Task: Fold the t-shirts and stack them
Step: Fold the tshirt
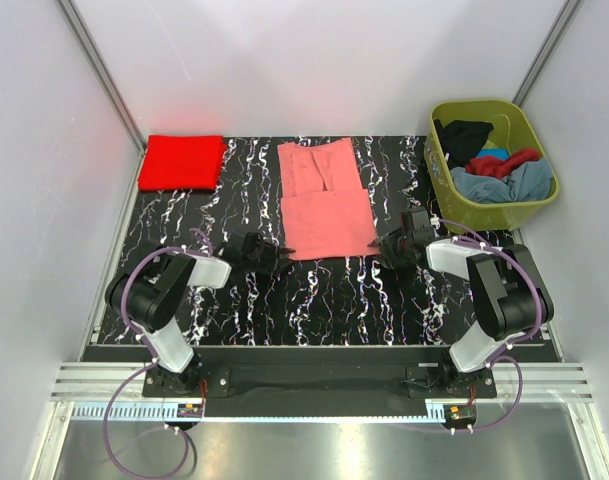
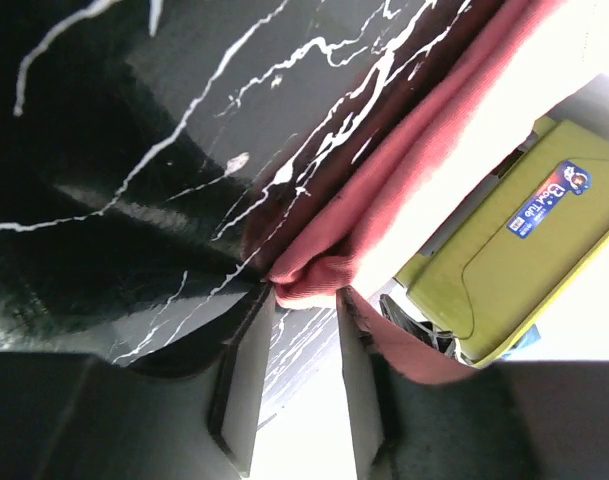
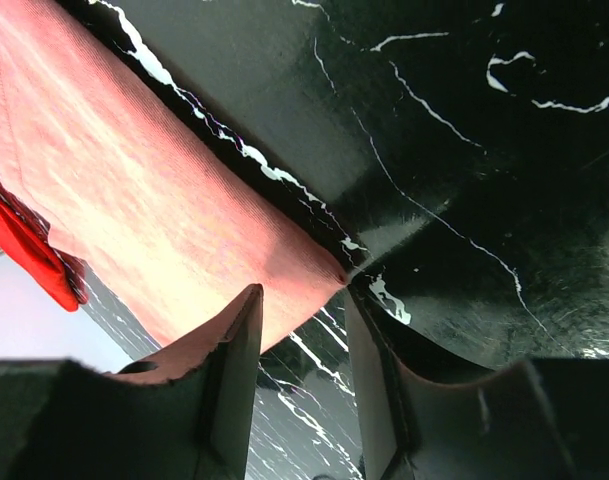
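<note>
**Top view:** You see the salmon pink t-shirt (image 1: 324, 205) lying flat and partly folded in the middle of the counter (image 1: 314, 295). The bright red t-shirt (image 1: 181, 162) is folded at the far-left corner. Other t-shirts (image 1: 504, 185) are bundled in the olive tub (image 1: 437, 165) at far right. The left gripper (image 1: 267, 252) sits at the pink shirt's near-left corner, and the right gripper (image 1: 394, 247) at its near-right corner.

**Left wrist:** Your jaws stand apart, with the pink corner at their tips, unpinched.

**Right wrist:** The jaws are likewise apart, with the shirt's corner at the mouth of the gap.
</note>
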